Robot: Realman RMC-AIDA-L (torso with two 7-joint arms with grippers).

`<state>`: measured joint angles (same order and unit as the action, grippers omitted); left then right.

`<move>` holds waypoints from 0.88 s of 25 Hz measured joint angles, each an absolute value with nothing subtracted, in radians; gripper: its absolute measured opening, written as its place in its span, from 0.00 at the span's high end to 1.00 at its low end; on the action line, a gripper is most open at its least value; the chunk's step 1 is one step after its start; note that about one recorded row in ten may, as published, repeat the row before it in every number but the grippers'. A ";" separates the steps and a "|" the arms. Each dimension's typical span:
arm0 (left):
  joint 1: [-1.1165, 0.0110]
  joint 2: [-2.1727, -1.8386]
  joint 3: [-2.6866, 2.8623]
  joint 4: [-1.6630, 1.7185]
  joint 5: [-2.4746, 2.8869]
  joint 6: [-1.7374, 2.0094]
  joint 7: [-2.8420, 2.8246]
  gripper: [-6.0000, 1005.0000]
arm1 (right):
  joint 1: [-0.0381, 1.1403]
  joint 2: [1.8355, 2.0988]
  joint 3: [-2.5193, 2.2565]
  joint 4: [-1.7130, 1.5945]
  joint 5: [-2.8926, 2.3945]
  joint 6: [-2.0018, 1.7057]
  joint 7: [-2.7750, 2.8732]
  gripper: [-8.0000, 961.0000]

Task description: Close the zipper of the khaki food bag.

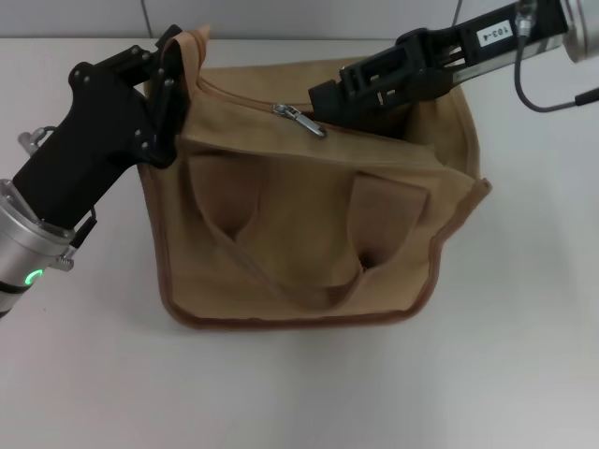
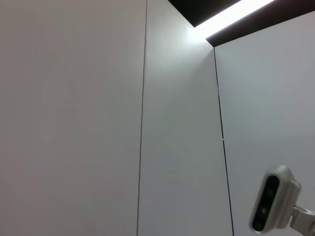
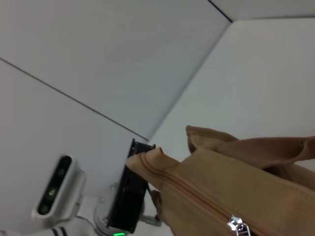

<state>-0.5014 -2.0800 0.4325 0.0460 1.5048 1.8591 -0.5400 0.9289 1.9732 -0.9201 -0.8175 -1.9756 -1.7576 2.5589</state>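
Khaki food bag (image 1: 309, 224) fills the middle of the head view, lying on the white tabletop (image 1: 524, 355) with one looped handle toward the camera and its zipper (image 1: 281, 105) running along the far top edge. At the bag's ten o'clock corner, the left claw (image 1: 173, 70) is clamped on the raised end of the fabric, pinning that end in place. At one o'clock, the right claw (image 1: 323, 98) sits on the zipper line just beside the silver slider (image 1: 301, 120), whose pull tab hangs toward the handle; its fingers have not closed on the tab.

Left wrist view shows only pale wall panels (image 2: 98, 123), a bright ceiling strip, and the right arm's wrist camera (image 2: 270, 204) at five o'clock; none of the bag appears.

Right wrist view looks along the tan zipper tape toward the black left claw (image 3: 129, 189), which grips the bag's bunched corner at seven o'clock, with the slider (image 3: 236, 223) at the frame's five o'clock edge. None of the right claw's own fingers show here.

Judged from this, a clean pull calls for the left claw to keep the tape taut while the right draws the slider straight along the line, not upward, so the canvas does not bunch and jam the teeth.
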 joint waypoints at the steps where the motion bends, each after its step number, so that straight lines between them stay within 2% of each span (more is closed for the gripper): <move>1: -0.504 -2.080 0.433 0.046 1.505 1.859 -0.540 0.97 | 0.972 1.972 -0.924 -0.834 -2.033 -1.764 2.589 0.42; 7: -0.504 -2.080 0.433 0.046 1.505 1.859 -0.540 0.97 | 1.048 1.978 -0.925 -0.841 -2.114 -1.758 2.615 0.42; 22: -0.504 -2.080 0.433 0.046 1.505 1.859 -0.540 0.97 | 1.057 1.984 -0.925 -0.836 -2.119 -1.764 2.615 0.42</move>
<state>-0.5038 -2.0801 0.4326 0.0460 1.5048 1.8591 -0.5400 1.0571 1.9844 -0.9249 -0.8356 -2.1192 -1.7637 2.6148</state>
